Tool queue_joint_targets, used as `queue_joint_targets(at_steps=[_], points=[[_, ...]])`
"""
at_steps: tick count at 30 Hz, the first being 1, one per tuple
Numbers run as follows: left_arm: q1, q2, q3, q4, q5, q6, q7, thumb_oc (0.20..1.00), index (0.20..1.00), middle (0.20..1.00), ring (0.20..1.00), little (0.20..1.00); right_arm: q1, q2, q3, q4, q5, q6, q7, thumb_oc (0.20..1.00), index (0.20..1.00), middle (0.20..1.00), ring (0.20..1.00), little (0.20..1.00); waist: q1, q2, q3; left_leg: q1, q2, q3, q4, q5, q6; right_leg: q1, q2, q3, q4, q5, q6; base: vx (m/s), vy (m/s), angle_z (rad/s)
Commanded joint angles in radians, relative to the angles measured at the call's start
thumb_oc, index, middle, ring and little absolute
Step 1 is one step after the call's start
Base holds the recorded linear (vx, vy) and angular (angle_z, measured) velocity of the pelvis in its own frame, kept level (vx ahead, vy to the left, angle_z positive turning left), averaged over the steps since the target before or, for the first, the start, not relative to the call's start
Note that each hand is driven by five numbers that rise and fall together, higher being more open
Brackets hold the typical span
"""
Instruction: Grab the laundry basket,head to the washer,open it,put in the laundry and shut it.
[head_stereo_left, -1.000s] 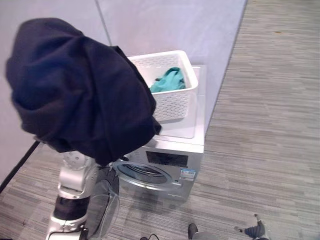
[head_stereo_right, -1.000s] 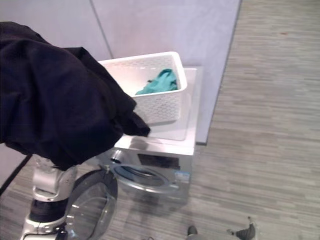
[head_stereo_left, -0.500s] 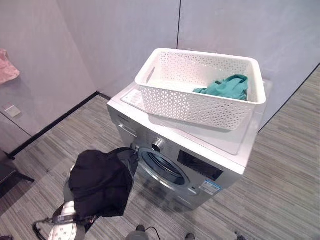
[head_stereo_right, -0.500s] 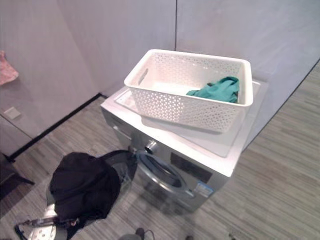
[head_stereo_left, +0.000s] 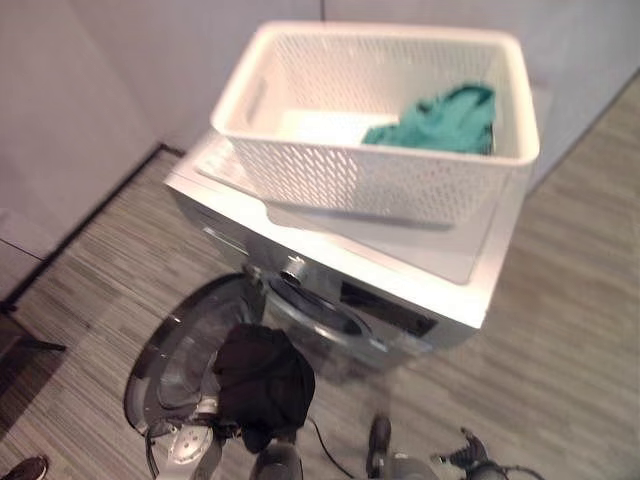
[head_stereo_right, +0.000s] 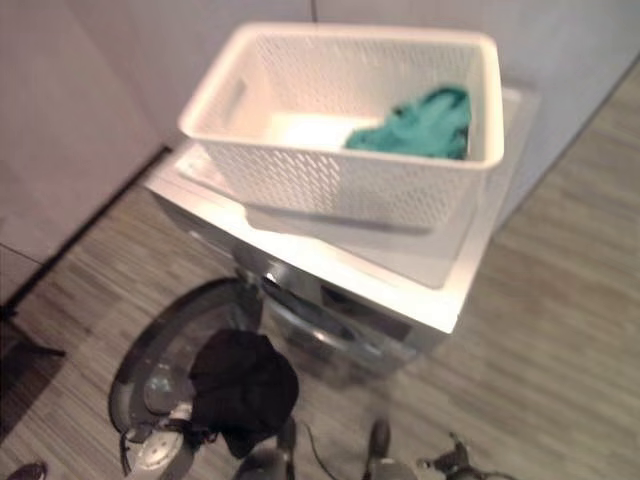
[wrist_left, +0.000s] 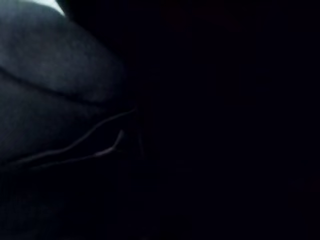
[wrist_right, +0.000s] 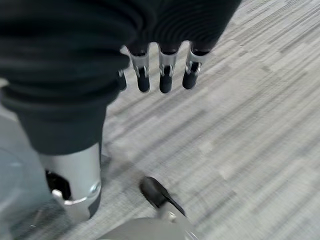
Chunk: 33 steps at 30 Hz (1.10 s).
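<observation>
A white perforated laundry basket stands on top of the silver washer, with a teal garment in its far right corner. The washer's round glass door hangs open to the left of the drum opening. A black garment is bunched low in front of the door and opening, draped over my left hand, which it hides; dark cloth covers the left wrist view. My left arm shows just below it. My right hand hangs open over the floor, holding nothing.
Grey wall panels with a dark baseboard run behind and left of the washer. Striped grey floor lies to the right. A dark shoe tip shows at the lower left corner.
The camera has swung and come closer over the washer. The black garment, held high a second ago, has come down to just in front of the open door and drum.
</observation>
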Motion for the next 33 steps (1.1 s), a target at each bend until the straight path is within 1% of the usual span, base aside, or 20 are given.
queue_joint_targets(at_steps=[1, 2, 3, 4, 5, 6, 8, 12, 13, 14, 17, 18, 20, 24, 25, 27, 28, 30, 31, 33], points=[[0.011, 0.03, 0.025, -0.053, -0.026, -0.095, 0.037, 0.2, 0.2, 0.2, 0.2, 0.2, -0.061, -0.012, 0.067, 0.004, -0.023, -0.011, -0.043, 1.0, 1.0, 1.0, 1.0, 1.0, 0.001, -0.016, 0.012, -0.11, 0.047, 0.03, -0.077, 0.195, -0.023, 0.008, -0.021, 0.026, 0.089, -0.172, 0.037, -0.12, 0.061, -0.16], [-0.04, 0.022, -0.005, -0.016, -0.037, -0.103, 0.07, 0.2, 0.2, 0.2, 0.2, 0.2, -0.139, -0.003, 0.11, -0.016, -0.014, -0.011, -0.072, 1.0, 1.0, 1.0, 1.0, 1.0, 0.009, -0.019, 0.049, -0.166, 0.05, 0.039, -0.077, 0.195, -0.023, -0.067, -0.02, 0.039, 0.105, -0.16, 0.042, -0.1, 0.048, -0.21], [-0.041, 0.022, -0.005, -0.016, -0.037, -0.103, 0.07, 0.2, 0.2, 0.2, 0.2, 0.2, -0.139, -0.003, 0.11, -0.016, -0.013, -0.011, -0.072, 1.0, 1.0, 1.0, 1.0, 1.0, 0.009, -0.019, 0.048, -0.167, 0.05, 0.039, -0.077, 0.195, -0.023, -0.069, -0.02, 0.04, 0.106, -0.161, 0.042, -0.1, 0.046, -0.25], [-0.064, 0.016, -0.017, 0.004, -0.035, -0.106, 0.084, 0.2, 0.2, 0.2, 0.2, 0.2, -0.167, -0.001, 0.126, -0.037, -0.012, -0.013, -0.084, 1.0, 1.0, 1.0, 1.0, 1.0, 0.012, -0.022, 0.062, -0.186, 0.053, 0.043, -0.077, 0.196, -0.023, -0.093, -0.02, 0.043, 0.112, -0.157, 0.043, -0.06, 0.033, -0.21], [-0.122, 0.009, -0.039, 0.034, -0.039, -0.11, 0.107, 0.2, 0.2, 0.2, 0.2, 0.2, -0.22, 0.007, 0.153, -0.085, -0.006, -0.015, -0.108, 1.0, 1.0, 1.0, 1.0, 1.0, 0.013, -0.031, 0.088, -0.23, 0.054, 0.047, -0.077, 0.199, -0.023, -0.152, -0.019, 0.049, 0.13, -0.151, 0.043, -0.08, 0.057, -0.2], [-0.148, 0.001, -0.049, 0.056, -0.04, -0.113, 0.129, 0.2, 0.2, 0.2, 0.2, 0.2, -0.242, 0.014, 0.173, -0.103, -0.008, -0.015, -0.118, 1.0, 1.0, 1.0, 1.0, 1.0, 0.012, -0.037, 0.1, -0.252, 0.056, 0.049, -0.077, 0.201, -0.023, -0.182, -0.02, 0.051, 0.137, -0.145, 0.045, -0.07, 0.053, -0.15], [-0.201, -0.011, -0.059, 0.084, -0.046, -0.115, 0.157, 0.2, 0.2, 0.2, 0.2, 0.2, -0.282, 0.025, 0.203, -0.166, -0.016, -0.015, -0.14, 1.0, 1.0, 1.0, 1.0, 1.0, 0.009, -0.048, 0.116, -0.294, 0.057, 0.056, -0.077, 0.2, -0.023, -0.232, -0.022, 0.05, 0.147, -0.138, 0.048, -0.03, 0.034, -0.1], [-0.317, -0.05, -0.08, 0.147, -0.055, -0.126, 0.21, 0.2, 0.2, 0.2, 0.2, 0.2, -0.336, 0.04, 0.249, -0.231, -0.035, -0.01, -0.178, 1.0, 1.0, 1.0, 1.0, 1.0, -0.003, -0.06, 0.15, -0.38, 0.057, 0.061, -0.077, 0.208, -0.023, -0.327, -0.034, 0.046, 0.163, -0.125, 0.053, -0.02, 0.029, -0.03], [-0.317, -0.05, -0.08, 0.147, -0.055, -0.126, 0.21, 0.2, 0.2, 0.2, 0.2, 0.2, -0.336, 0.04, 0.249, -0.231, -0.035, -0.01, -0.178, 1.0, 1.0, 1.0, 1.0, 1.0, -0.003, -0.06, 0.149, -0.38, 0.057, 0.061, -0.077, 0.208, -0.023, -0.328, -0.034, 0.046, 0.163, -0.125, 0.053, 0.0, 0.047, -0.01], [-0.372, -0.066, -0.1, 0.181, -0.044, -0.127, 0.229, 0.2, 0.2, 0.2, 0.2, 0.2, -0.352, 0.046, 0.264, -0.252, -0.042, -0.012, -0.195, 1.0, 1.0, 1.0, 1.0, 1.0, -0.012, -0.063, 0.16, -0.42, 0.052, 0.062, -0.077, 0.208, -0.022, -0.37, -0.039, 0.043, 0.168, -0.123, 0.057, 0.0, 0.042, -0.01], [-0.445, -0.078, -0.108, 0.209, -0.033, -0.126, 0.262, 0.2, 0.2, 0.2, 0.2, 0.2, -0.367, 0.052, 0.269, -0.293, -0.037, -0.022, -0.22, 1.0, 1.0, 1.0, 1.0, 1.0, -0.026, -0.066, 0.173, -0.474, 0.045, 0.056, -0.077, 0.207, -0.018, -0.43, -0.046, 0.044, 0.181, -0.12, 0.062, 0.03, 0.049, -0.01], [-0.464, -0.081, -0.11, 0.216, -0.031, -0.125, 0.271, 0.2, 0.2, 0.2, 0.2, 0.2, -0.365, 0.055, 0.265, -0.308, -0.03, -0.028, -0.227, 1.0, 1.0, 1.0, 1.0, 1.0, -0.034, -0.072, 0.173, -0.476, 0.04, 0.051, -0.077, 0.186, -0.025, -0.435, -0.052, 0.048, 0.188, -0.138, 0.069, 0.09, 0.046, 0.02], [-0.507, -0.076, -0.099, 0.224, -0.02, -0.128, 0.296, 0.2, 0.2, 0.2, 0.2, 0.2, -0.369, 0.055, 0.26, -0.351, -0.016, -0.042, -0.242, 1.0, 1.0, 1.0, 1.0, 1.0, -0.043, -0.077, 0.18, -0.509, 0.036, 0.049, -0.076, 0.183, -0.021, -0.474, -0.057, 0.048, 0.201, -0.138, 0.073, 0.06, 0.042, 0.03], [-0.577, -0.056, -0.035, 0.212, -0.032, -0.143, 0.355, 0.2, 0.2, 0.2, 0.2, 0.2, -0.344, 0.038, 0.253, -0.47, -0.028, -0.069, -0.256, 1.0, 1.0, 1.0, 1.0, 1.0, -0.063, -0.094, 0.191, -0.571, 0.029, 0.039, -0.065, 0.178, -0.011, -0.545, -0.063, 0.055, 0.233, -0.143, 0.075, 0.03, 0.025, -0.03], [-0.577, -0.056, -0.035, 0.212, -0.032, -0.144, 0.355, 0.2, 0.2, 0.2, 0.2, 0.2, -0.344, 0.038, 0.253, -0.47, -0.028, -0.069, -0.256, 1.0, 1.0, 1.0, 1.0, 1.0, -0.063, -0.094, 0.191, -0.572, 0.029, 0.039, -0.065, 0.178, -0.011, -0.546, -0.063, 0.055, 0.233, -0.143, 0.075, 0.03, 0.03, -0.02], [-0.654, -0.047, -0.004, 0.244, -0.033, -0.155, 0.407, 0.2, 0.2, 0.2, 0.2, 0.2, -0.33, 0.035, 0.259, -0.511, -0.039, -0.084, -0.265, 1.0, 1.0, 1.0, 1.0, 1.0, -0.079, -0.108, 0.195, -0.621, 0.019, 0.026, -0.039, 0.162, -0.003, -0.59, -0.066, 0.057, 0.246, -0.143, 0.079, 0.0, 0.0, 0.0], [-0.656, -0.047, -0.004, 0.246, -0.033, -0.156, 0.408, 0.2, 0.2, 0.2, 0.2, 0.2, -0.331, 0.035, 0.259, -0.511, -0.039, -0.083, -0.265, 1.0, 1.0, 1.0, 1.0, 1.0, -0.08, -0.107, 0.193, -0.625, 0.019, 0.025, -0.037, 0.161, -0.003, -0.593, -0.067, 0.057, 0.247, -0.144, 0.079, 0.0, 0.0, 0.0], [-0.749, -0.035, 0.019, 0.267, -0.034, -0.16, 0.452, 0.2, 0.2, 0.2, 0.2, 0.2, -0.32, 0.031, 0.264, -0.56, -0.04, -0.102, -0.267, 1.0, 1.0, 1.0, 1.0, 1.0, -0.1, -0.117, 0.195, -0.668, 0.008, 0.021, -0.01, 0.143, 0.002, -0.623, -0.071, 0.061, 0.25, -0.145, 0.083, 0.02, 0.034, 0.02], [-0.751, -0.035, 0.02, 0.269, -0.034, -0.16, 0.452, 0.2, 0.2, 0.2, 0.2, 0.2, -0.32, 0.03, 0.264, -0.561, -0.04, -0.102, -0.266, 1.0, 1.0, 1.0, 1.0, 1.0, -0.101, -0.117, 0.193, -0.672, 0.008, 0.02, -0.008, 0.142, 0.002, -0.626, -0.072, 0.06, 0.251, -0.145, 0.083, 0.03, 0.043, 0.02], [-0.868, -0.011, 0.055, 0.296, -0.045, -0.18, 0.517, 0.2, 0.2, 0.2, 0.2, 0.2, -0.296, 0.026, 0.273, -0.587, -0.043, -0.119, -0.264, 1.0, 1.0, 1.0, 1.0, 1.0, -0.125, -0.13, 0.19, -0.712, -0.004, 0.013, 0.015, 0.124, 0.006, -0.644, -0.075, 0.061, 0.242, -0.142, 0.087, 0.03, 0.016, 0.04]])
